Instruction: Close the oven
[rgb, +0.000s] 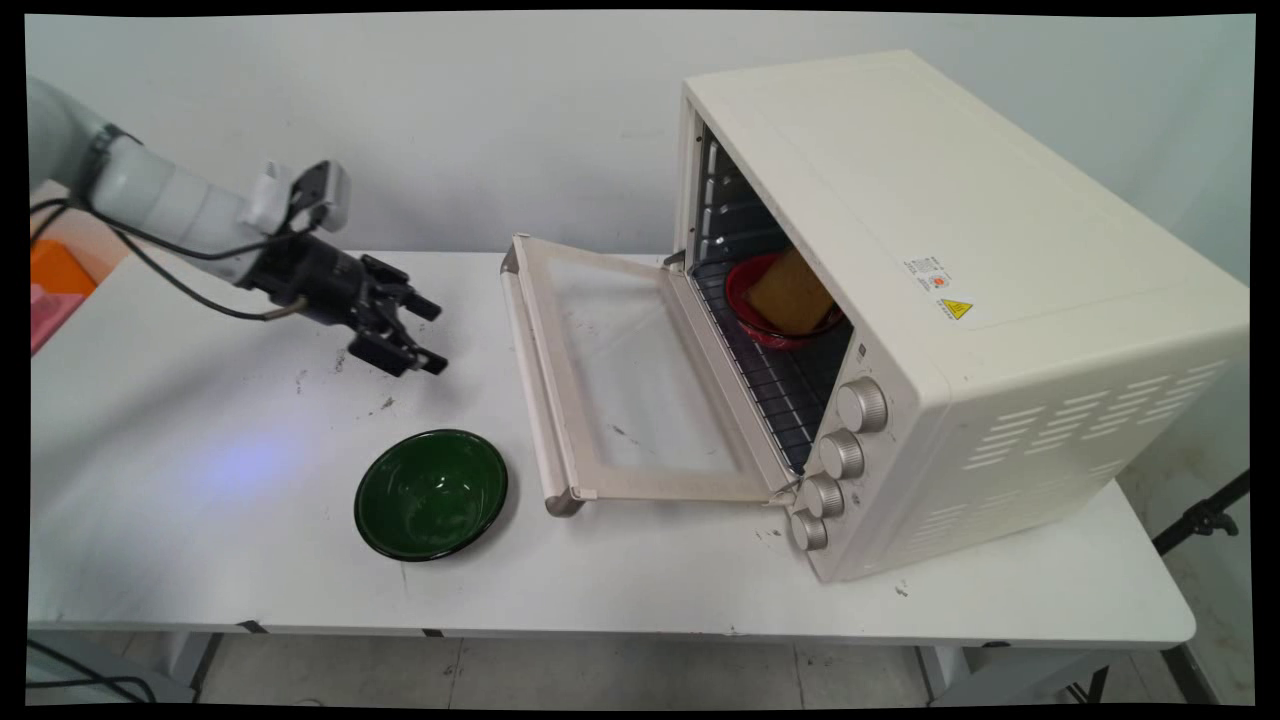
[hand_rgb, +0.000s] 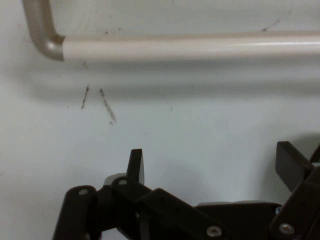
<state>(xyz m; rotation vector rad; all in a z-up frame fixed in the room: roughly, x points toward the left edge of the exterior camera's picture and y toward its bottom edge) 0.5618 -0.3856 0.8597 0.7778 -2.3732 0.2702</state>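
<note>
Even, bright overhead light; soft shadow lying under handle (hand_rgb: 190, 47); hand view looking slightly soft, no glare.

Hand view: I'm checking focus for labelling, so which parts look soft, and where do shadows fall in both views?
Hand view: the claw looks soft, the oven door handle throws a broad shadow on the table. Main view: the green bowl shows glare.

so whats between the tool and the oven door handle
Nothing: only bare white table separates the open tool from the oven door handle. The hand view shows it best, with a few dark scuffs.
</note>
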